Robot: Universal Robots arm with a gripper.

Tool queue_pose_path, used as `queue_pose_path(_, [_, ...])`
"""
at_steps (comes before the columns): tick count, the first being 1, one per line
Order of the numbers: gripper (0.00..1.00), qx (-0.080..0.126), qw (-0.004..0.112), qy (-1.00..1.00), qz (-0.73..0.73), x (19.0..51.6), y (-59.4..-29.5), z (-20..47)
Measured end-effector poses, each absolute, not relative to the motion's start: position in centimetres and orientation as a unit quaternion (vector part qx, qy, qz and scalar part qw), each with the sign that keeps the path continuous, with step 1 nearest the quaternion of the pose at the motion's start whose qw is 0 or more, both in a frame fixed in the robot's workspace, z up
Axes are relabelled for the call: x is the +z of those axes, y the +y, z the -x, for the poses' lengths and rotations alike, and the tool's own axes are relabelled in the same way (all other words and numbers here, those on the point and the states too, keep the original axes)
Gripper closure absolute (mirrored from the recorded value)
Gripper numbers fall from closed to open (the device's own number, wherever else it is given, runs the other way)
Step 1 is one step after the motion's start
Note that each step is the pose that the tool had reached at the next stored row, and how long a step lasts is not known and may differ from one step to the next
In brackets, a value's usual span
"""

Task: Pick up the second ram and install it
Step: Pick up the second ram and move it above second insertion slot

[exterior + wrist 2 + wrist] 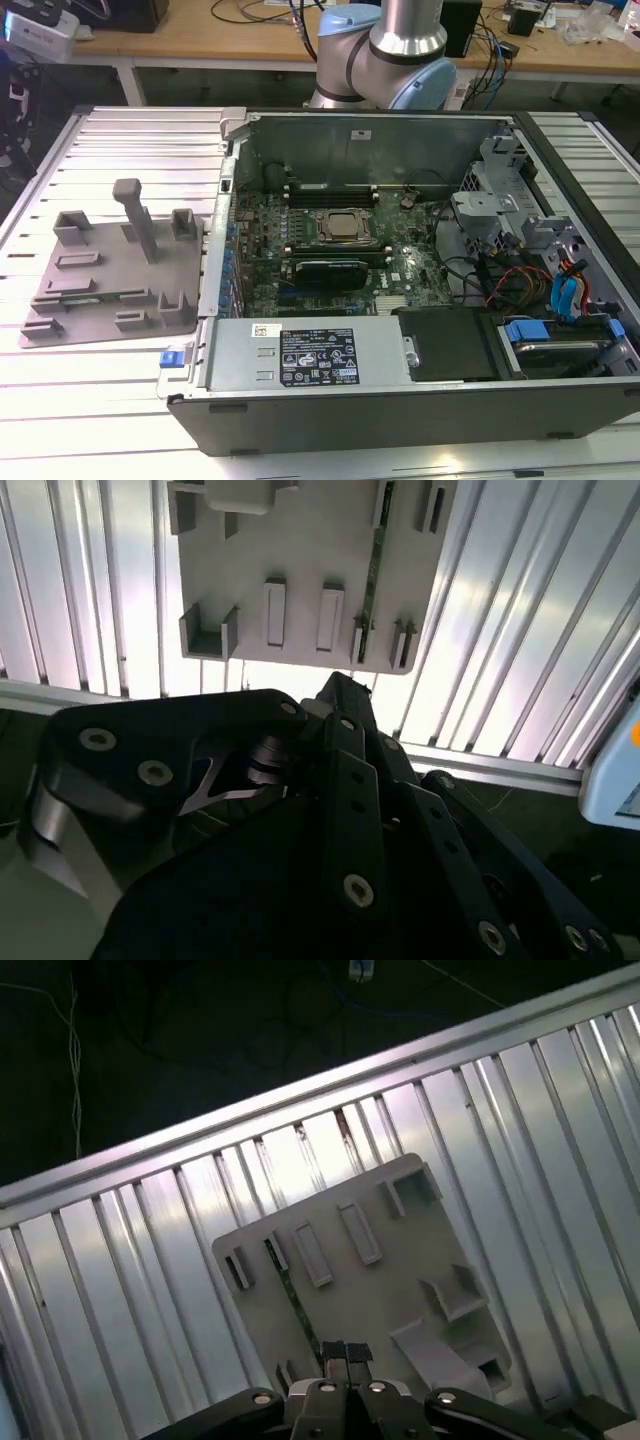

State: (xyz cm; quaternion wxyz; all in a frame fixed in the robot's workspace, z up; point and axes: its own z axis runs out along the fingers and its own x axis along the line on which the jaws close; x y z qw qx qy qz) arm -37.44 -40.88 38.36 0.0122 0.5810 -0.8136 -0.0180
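Observation:
The second ram (373,570) is a thin green stick lying in a slot on the grey plastic plate (300,540). It looks dark and edge-on in the first wrist view (290,1295). In the exterior view the ram (100,296) lies low on the plate (110,270), at the exterior view's left. My gripper (346,1352) hangs well above the plate, over the stick's near end. Its fingertips are pressed together with nothing between them. In the second wrist view the gripper (345,685) appears as black linkages pointing at the plate.
An open computer case (400,400) stands right of the plate, with the motherboard (340,260) and a square processor (345,226) inside. The arm's base (385,50) stands behind the case. A tall grey post (138,215) rises from the plate. The ribbed metal table (150,1260) ends at an edge close to the plate.

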Motion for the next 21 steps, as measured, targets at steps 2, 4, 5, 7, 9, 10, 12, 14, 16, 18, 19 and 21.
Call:
queue_pose_path(2, [0.92,-0.018,0.013,-0.801,-0.599,38.36,-40.88,37.44])
queue_pose_path(4, [0.92,-0.017,0.013,-0.783,-0.621,38.36,-40.88,37.44])
queue_pose_path(5, [0.92,-0.017,0.013,-0.775,-0.632,38.36,-40.88,37.44])
queue_pose_path(7, [0.92,-0.017,0.013,-0.768,-0.641,38.36,-40.88,37.44])
queue_pose_path(9, [0.92,-0.017,0.014,-0.759,-0.651,38.36,-40.88,37.44])
queue_pose_path(10, [0.92,-0.017,0.014,-0.753,-0.657,38.36,-40.88,37.44])
queue_pose_path(12, [0.92,-0.016,0.014,-0.739,-0.673,38.36,-40.88,37.44])
queue_pose_path(14, [0.92,-0.016,0.014,-0.725,-0.688,38.36,-40.88,37.44])
queue_pose_path(16, [0.92,-0.016,0.015,-0.716,-0.697,38.36,-40.88,37.44])
queue_pose_path(18, [0.92,-0.016,0.015,-0.698,-0.716,38.36,-40.88,37.43])
queue_pose_path(19, [0.92,-0.015,0.015,-0.692,-0.721,38.36,-40.88,37.44])
queue_pose_path(21, [0.92,-0.015,0.016,-0.668,-0.744,38.36,-40.88,37.44])
